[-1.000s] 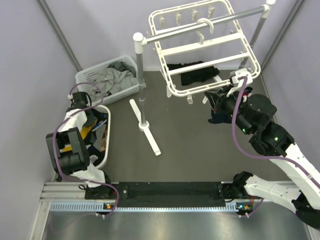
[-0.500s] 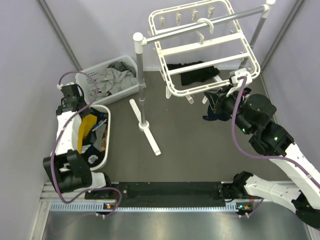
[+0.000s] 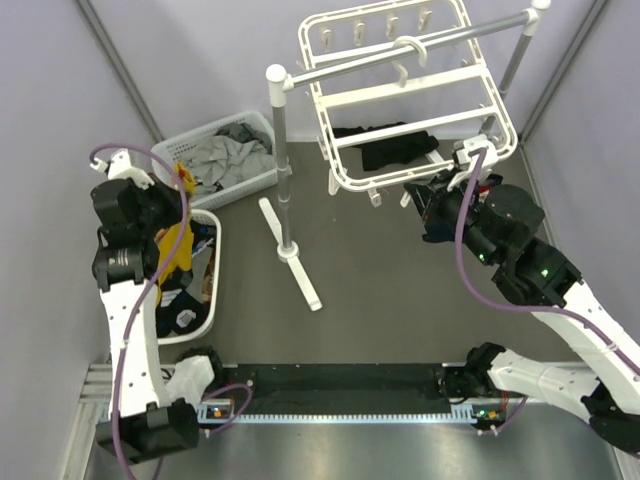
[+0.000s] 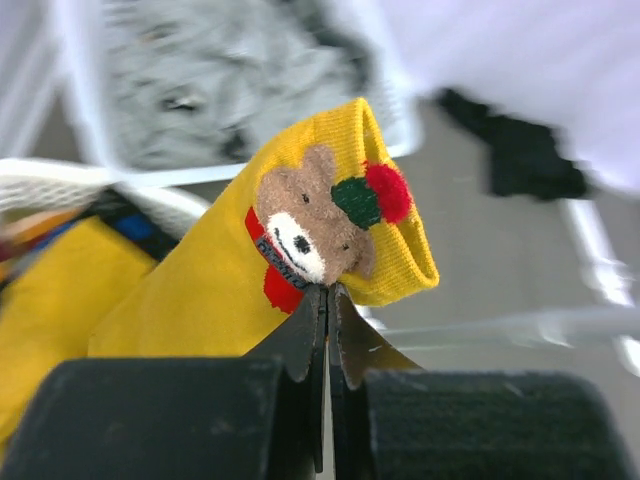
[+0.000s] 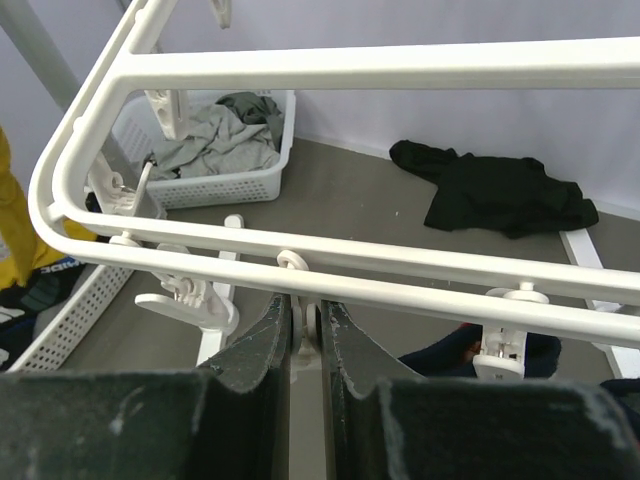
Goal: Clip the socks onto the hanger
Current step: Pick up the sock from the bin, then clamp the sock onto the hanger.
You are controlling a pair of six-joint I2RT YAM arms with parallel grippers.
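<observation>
My left gripper (image 3: 178, 182) is shut on a yellow-orange sock (image 4: 200, 290) with a bear patch, pinched near its cuff. The sock hangs above the long white basket (image 3: 212, 305), in the top view (image 3: 172, 248). More socks (image 3: 185, 300) lie in that basket. The white hanger (image 3: 400, 93) hangs from the grey rack's bar. My right gripper (image 5: 305, 312) is shut on one small clip (image 5: 306, 325) under the hanger's near rail (image 5: 400, 290); it also shows in the top view (image 3: 425, 197). A dark navy sock (image 5: 452, 352) hangs from the neighbouring clip to the right.
The grey pole rack (image 3: 282, 160) with white feet stands mid-table. A white basket (image 3: 190, 150) with pale grey cloths sits at the back left. A black garment (image 3: 395, 145) lies on the floor under the hanger. Walls close in on both sides.
My left arm has risen out of the long basket and swung up, lifting the yellow sock with it. My right gripper has stayed at the hanger's clip.
</observation>
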